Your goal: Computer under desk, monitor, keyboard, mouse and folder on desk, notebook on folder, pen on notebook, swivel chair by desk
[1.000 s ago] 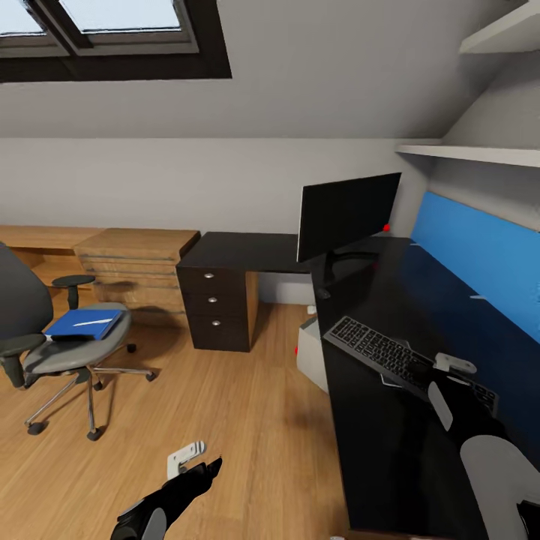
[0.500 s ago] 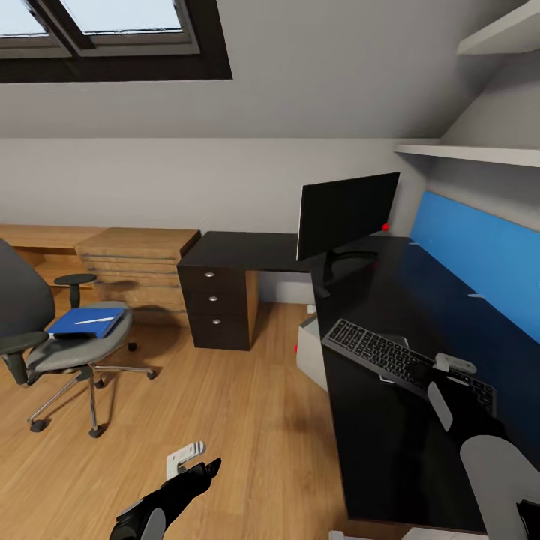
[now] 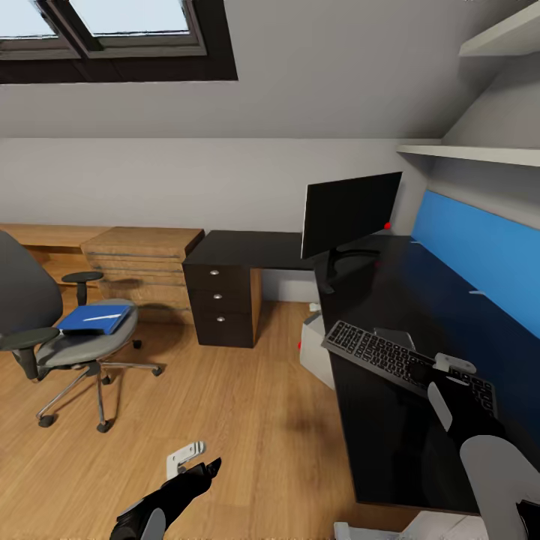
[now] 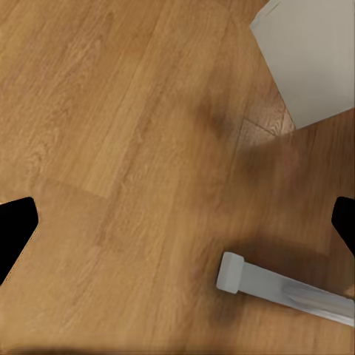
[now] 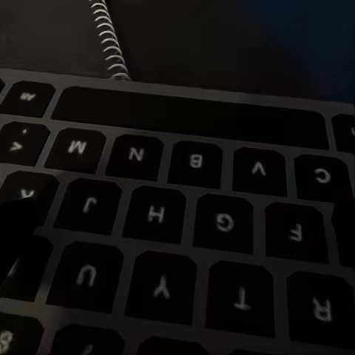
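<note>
The black monitor [image 3: 349, 214] stands on the dark L-shaped desk [image 3: 390, 450]. In front of it the black keyboard [image 3: 375, 352] lies across a spiral notebook [image 3: 395, 337], whose wire binding [image 5: 111, 41] shows just past the keys. My right gripper [image 3: 435, 371] holds the keyboard [image 5: 192, 222], with its fingers spread wide. A white computer [image 3: 315, 349] sits on the floor under the desk. On the swivel chair [image 3: 71, 349], a blue folder [image 3: 94, 320] carries a thin white pen [image 3: 96, 318]. My left gripper [image 3: 201, 461] hangs open over bare floor. The mouse is hidden.
A dark drawer unit [image 3: 221, 300] and a wooden chest [image 3: 142, 262] stand along the back wall. A blue panel [image 3: 480, 262] backs the desk, with shelves [image 3: 472, 152] above it. The wooden floor [image 4: 133, 133] holds a white box corner [image 4: 310, 59] and a grey bar [image 4: 281, 288].
The whole picture has shifted a little, so the camera moved; the desk's near edge now shows. Both grippers and the keyboard keep their places relative to each other.
</note>
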Robot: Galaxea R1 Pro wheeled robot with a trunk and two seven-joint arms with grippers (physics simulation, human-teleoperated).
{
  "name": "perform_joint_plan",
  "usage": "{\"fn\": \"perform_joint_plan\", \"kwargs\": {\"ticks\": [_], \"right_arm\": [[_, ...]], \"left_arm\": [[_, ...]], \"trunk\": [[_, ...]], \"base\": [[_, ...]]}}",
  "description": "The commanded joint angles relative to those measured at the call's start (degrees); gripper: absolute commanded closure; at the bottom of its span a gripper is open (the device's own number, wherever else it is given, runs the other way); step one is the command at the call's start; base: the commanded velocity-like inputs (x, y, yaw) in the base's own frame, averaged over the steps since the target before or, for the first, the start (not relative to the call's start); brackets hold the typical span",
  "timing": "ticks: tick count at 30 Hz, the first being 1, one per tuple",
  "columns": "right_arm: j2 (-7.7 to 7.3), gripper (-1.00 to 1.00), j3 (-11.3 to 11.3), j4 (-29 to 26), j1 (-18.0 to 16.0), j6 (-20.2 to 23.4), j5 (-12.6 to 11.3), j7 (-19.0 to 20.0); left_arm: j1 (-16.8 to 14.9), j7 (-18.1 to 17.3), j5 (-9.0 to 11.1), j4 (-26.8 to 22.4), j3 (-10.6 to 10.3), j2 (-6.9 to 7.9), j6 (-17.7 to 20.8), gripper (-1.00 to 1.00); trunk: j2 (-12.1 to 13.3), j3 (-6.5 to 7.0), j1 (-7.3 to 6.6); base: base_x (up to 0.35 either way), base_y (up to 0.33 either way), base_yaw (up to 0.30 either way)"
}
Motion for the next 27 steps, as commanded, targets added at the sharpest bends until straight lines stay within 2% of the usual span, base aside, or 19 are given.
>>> {"fn": "perform_joint_plan", "kwargs": {"ticks": [1,15,27], "right_arm": [[0.01,-1.0,0.01,0.26,0.03,0.22,-0.89,-0.23],[0.01,-1.0,0.01,0.2,0.06,0.15,-0.85,-0.23],[0.01,-1.0,0.01,0.19,0.03,0.13,-0.85,-0.23]], "left_arm": [[-0.03,-0.02,0.46,-0.06,0.16,-0.05,0.38,-1.0],[-0.03,-0.02,0.44,-0.09,0.16,-0.05,0.38,-1.0],[-0.03,-0.02,0.43,-0.08,0.16,-0.05,0.38,-1.0]], "trunk": [[-0.03,-0.07,-0.01],[-0.03,-0.07,-0.01],[-0.03,-0.07,-0.01]], "base": [[-0.095,0.173,0.0],[-0.025,0.049,0.0],[-0.292,0.0,0.0]]}}
